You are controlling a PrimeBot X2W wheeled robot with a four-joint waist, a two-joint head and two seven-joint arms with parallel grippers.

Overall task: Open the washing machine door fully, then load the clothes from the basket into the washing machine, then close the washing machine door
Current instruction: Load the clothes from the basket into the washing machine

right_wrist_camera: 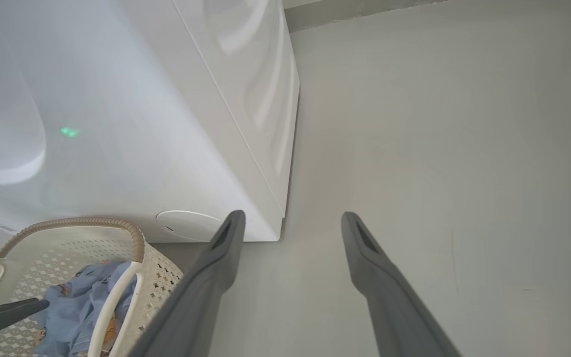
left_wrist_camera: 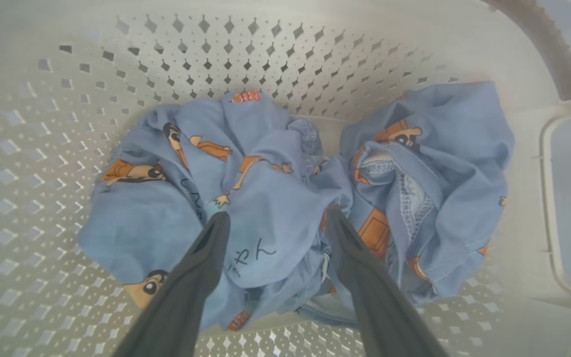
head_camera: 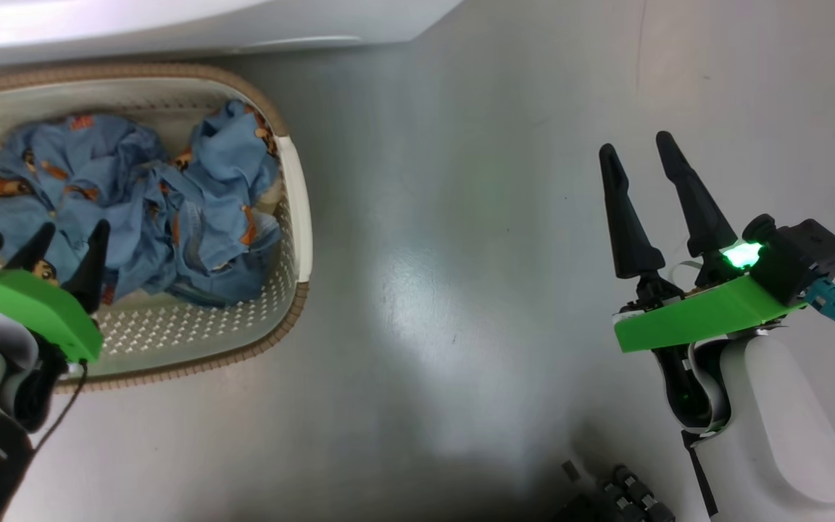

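Observation:
The cream basket [head_camera: 300,210] with its brown rim stands on the floor at the left, against the white washing machine [head_camera: 171,25]. Inside lie the crumpled light-blue clothes [head_camera: 171,203] with orange prints. My left gripper [head_camera: 75,235] reaches down into the basket, open. In the left wrist view its tips [left_wrist_camera: 278,218] sit at the clothes [left_wrist_camera: 265,168], with a hump of fabric between them, inside the perforated basket [left_wrist_camera: 216,59]. My right gripper [head_camera: 636,145] hangs open and empty over bare floor at the right. The washing machine door is out of view.
The right wrist view looks past my open right gripper [right_wrist_camera: 293,218] at the washing machine's corner [right_wrist_camera: 275,218], a small round cover [right_wrist_camera: 186,225] low on its front, and the basket [right_wrist_camera: 67,222] beside it. Smooth grey floor [head_camera: 461,290] stretches between the basket and my right arm.

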